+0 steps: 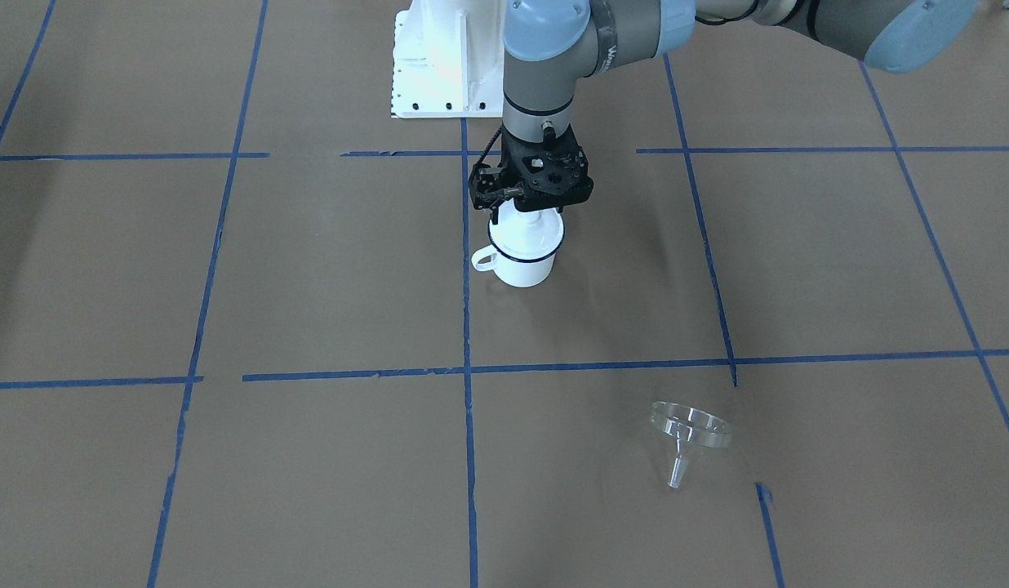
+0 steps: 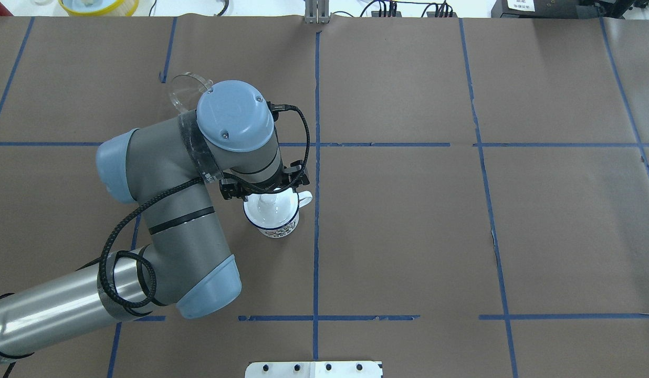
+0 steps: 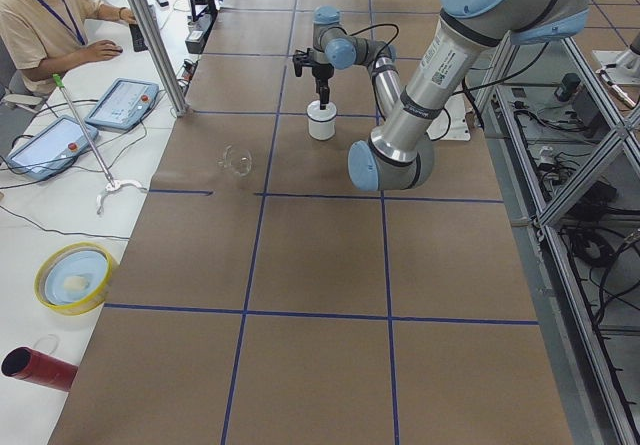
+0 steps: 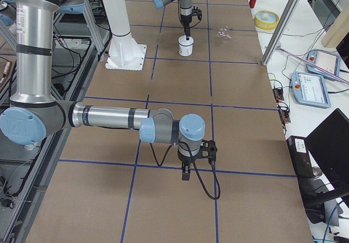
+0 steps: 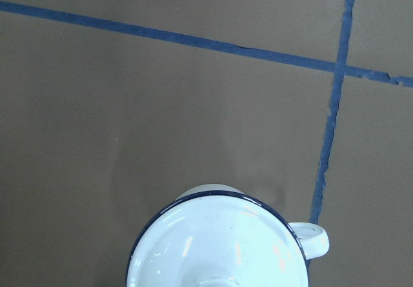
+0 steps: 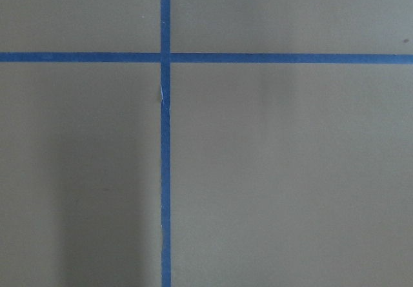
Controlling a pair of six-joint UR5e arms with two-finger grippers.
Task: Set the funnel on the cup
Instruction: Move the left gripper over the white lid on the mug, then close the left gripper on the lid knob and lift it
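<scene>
The white cup (image 1: 522, 268) with a dark blue rim stands near the table's middle, handle toward the robot's right. A white domed lid (image 1: 527, 235) with a knob sits on it. My left gripper (image 1: 527, 211) is straight above, down on the knob, and is wide open. The left wrist view shows the lid (image 5: 219, 248) and the cup's handle (image 5: 314, 238) right below. The clear funnel (image 1: 691, 430) lies tilted on the table far from the cup, partly behind my left arm in the overhead view (image 2: 185, 88). My right gripper (image 4: 185, 172) hangs over bare table; whether it is open or shut I cannot tell.
The white robot base (image 1: 443, 57) stands behind the cup. Blue tape lines (image 1: 467, 327) grid the brown table. A yellow bowl (image 3: 72, 277), a red tube (image 3: 35, 368), tablets and an operator (image 3: 45, 20) are on the side bench beyond the table's edge.
</scene>
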